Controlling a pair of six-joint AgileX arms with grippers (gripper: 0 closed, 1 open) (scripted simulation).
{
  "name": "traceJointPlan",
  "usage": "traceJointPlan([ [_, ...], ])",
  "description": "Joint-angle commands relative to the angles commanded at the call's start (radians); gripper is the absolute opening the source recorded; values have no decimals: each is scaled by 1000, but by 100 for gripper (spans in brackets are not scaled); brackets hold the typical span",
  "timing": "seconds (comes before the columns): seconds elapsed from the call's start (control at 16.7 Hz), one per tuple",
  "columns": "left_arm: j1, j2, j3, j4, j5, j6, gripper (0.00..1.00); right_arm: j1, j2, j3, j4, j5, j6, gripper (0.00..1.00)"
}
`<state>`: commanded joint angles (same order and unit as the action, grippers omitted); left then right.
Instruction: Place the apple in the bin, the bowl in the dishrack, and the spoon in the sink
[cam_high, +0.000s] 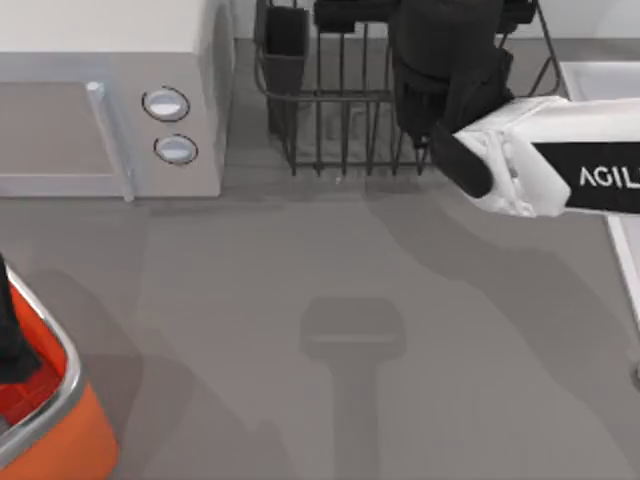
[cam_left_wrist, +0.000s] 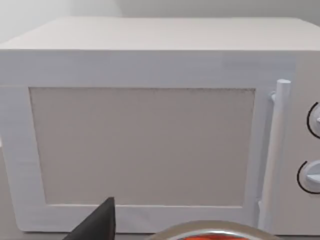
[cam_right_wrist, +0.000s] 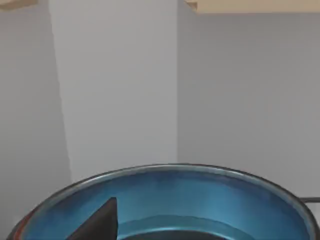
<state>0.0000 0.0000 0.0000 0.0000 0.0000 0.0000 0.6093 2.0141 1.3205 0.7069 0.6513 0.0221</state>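
Right wrist view, glossy teal round bowl (cam_right_wrist: 200, 200), black wire dishrack (cam_high: 340, 120)

On the worktop (cam_high: 300, 300), the microwave (cam_high: 110, 110) stands at the back left, with the dishrack (cam_high: 340, 110) just to its right. The sink (cam_high: 600, 75) lies at the right edge, beyond the dishrack. The bin (cam_high: 55, 410) sits at the front left corner. My right end effector (cam_high: 440, 90) is over the dishrack, with the bowl (cam_right_wrist: 200, 200) just beneath its camera.
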Motion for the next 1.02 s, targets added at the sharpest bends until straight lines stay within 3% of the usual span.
traceJointPlan([
  [0.3, 0, 0, 0, 0, 0, 0, 100, -115, -249, -159, -12, -157, 15, 100],
  [0.66, 0, 0, 0, 0, 0, 0, 100, -249, -737, -623, -187, -447, 13, 100],
  [1.02, 0, 0, 0, 0, 0, 0, 100, -388, -1255, -1001, -367, -548, 9, 100],
])
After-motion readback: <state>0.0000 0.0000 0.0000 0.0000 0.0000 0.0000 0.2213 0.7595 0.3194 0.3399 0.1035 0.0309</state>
